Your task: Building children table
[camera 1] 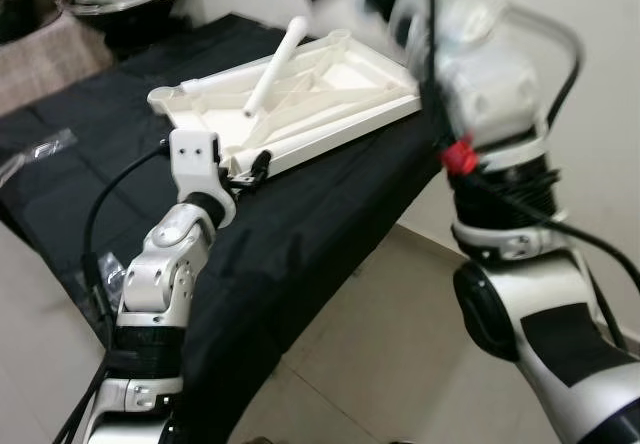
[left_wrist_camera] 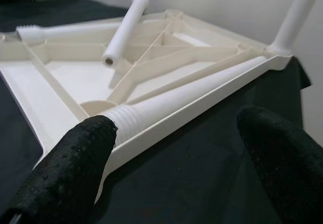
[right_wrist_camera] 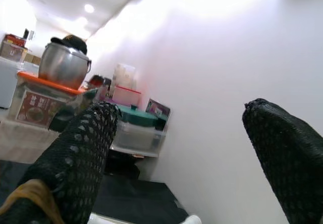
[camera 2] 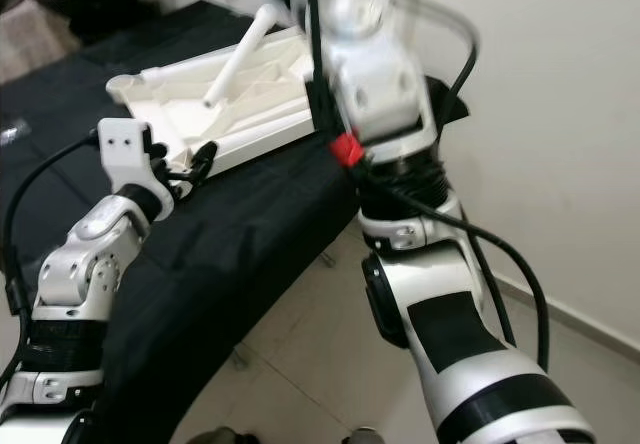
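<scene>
Although a box under the steel pot [right_wrist_camera: 64,62] carries printed graphics, no writing is readable on it or anywhere else. The white plastic children's tabletop [camera 1: 330,129] lies upside down, ribs up, on a black cloth-covered table [camera 1: 300,234], near the cloth's edge by the wall. One white leg [left_wrist_camera: 298,14] stands upright in a corner socket, its top cut off in the left wrist view. A second leg [camera 1: 272,69] leans tilted out of the ribbed underside. A third leg [left_wrist_camera: 186,95] lies along the near rim with its threaded end toward the left gripper [left_wrist_camera: 181,153]. A fourth threaded leg [left_wrist_camera: 60,31] lies at the far side.

Left gripper hovers just off the tabletop's near corner, fingers [left_wrist_camera: 70,168] spread wide, holding nothing; one finger looks close to the corner but contact cannot be told. Right gripper [right_wrist_camera: 186,148] is raised above the table, aimed at the wall and shelves, fingers [right_wrist_camera: 81,153] spread, nothing between them. Right arm [camera 1: 470,74] is motion-blurred in the head views, upper part cut off. Stacked plastic containers [right_wrist_camera: 133,118] sit beyond the pot, contents unclear.
</scene>
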`<state>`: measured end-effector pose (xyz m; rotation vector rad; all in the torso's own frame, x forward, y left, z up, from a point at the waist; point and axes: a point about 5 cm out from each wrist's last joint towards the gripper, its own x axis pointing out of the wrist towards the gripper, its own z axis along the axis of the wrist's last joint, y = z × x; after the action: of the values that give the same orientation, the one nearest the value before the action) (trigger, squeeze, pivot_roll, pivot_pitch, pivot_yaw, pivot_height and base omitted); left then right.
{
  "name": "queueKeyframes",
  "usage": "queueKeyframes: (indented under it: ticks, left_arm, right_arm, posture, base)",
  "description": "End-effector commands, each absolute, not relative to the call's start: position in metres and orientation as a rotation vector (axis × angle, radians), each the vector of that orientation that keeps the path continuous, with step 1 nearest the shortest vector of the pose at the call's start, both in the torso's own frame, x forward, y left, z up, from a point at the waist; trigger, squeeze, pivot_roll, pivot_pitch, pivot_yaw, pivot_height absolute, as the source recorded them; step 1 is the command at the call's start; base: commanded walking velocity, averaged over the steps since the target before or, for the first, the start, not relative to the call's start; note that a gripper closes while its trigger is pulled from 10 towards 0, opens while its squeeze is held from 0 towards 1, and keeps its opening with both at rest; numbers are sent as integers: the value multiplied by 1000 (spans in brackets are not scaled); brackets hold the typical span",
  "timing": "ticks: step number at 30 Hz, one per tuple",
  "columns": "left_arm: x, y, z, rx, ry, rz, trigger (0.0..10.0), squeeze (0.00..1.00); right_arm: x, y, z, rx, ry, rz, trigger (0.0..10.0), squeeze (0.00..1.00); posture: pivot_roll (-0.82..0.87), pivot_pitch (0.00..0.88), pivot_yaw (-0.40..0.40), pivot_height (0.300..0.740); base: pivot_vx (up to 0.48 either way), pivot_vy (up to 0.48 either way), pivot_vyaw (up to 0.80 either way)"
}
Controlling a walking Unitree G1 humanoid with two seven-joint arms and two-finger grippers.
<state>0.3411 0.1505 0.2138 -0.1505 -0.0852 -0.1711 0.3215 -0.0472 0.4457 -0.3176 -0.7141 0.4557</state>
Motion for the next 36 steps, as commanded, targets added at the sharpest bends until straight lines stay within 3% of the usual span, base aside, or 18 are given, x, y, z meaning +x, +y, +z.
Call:
queueKeyframes:
  ticks: [1,13,18,20,22,23,24,25,28,36]
  left_arm:
    - [341,150,219,-166,-97,-174,10000,0]
    - [341,152,231,-196,-111,-166,10000,0]
    - [340,149,230,-188,-118,-176,10000,0]
    - [340,148,230,-174,-125,-176,10000,0]
    - [336,146,225,-127,-130,-167,10000,0]
    - [336,146,225,-127,-130,-167,10000,0]
    - [332,147,222,-113,-130,-162,10000,0]
    - [332,147,222,-113,-130,-162,10000,0]
    - [318,149,209,-84,-116,-175,10000,0]
    - [309,142,195,-72,-93,-214,10000,0]
  right_arm:
    - [329,-52,437,-299,-668,444,10000,0]
    - [331,-43,450,-278,-636,454,10000,0]
    - [336,-47,434,-282,-592,454,10000,0]
    - [340,-52,411,-304,-545,453,10000,0]
    - [343,-69,335,-304,-375,481,10000,0]
    - [343,-69,335,-304,-375,481,10000,0]
    - [338,-78,299,-278,-287,488,10000,0]
    - [338,-78,299,-278,-287,488,10000,0]
    - [314,-99,227,-216,-101,516,10000,0]
    - [310,-123,197,-162,-41,466,10000,0]
  posture:
    - [-102,208,37,740]
    - [-104,214,27,740]
    - [-106,183,27,740]
    - [-98,168,24,740]
    - [-87,115,-2,740]
    - [-87,115,-2,740]
    - [-82,105,-9,740]
    - [-82,105,-9,740]
    - [-92,65,-13,740]
    - [-94,0,6,740]
  base:
    - [0,0,0]
    - [0,0,0]
    - [0,0,0]
    - [0,0,0]
    - [0,0,0]
    - [0,0,0]
    - [0,0,0]
    - [0,0,0]
    - [0,0,0]
    - [192,0,576]
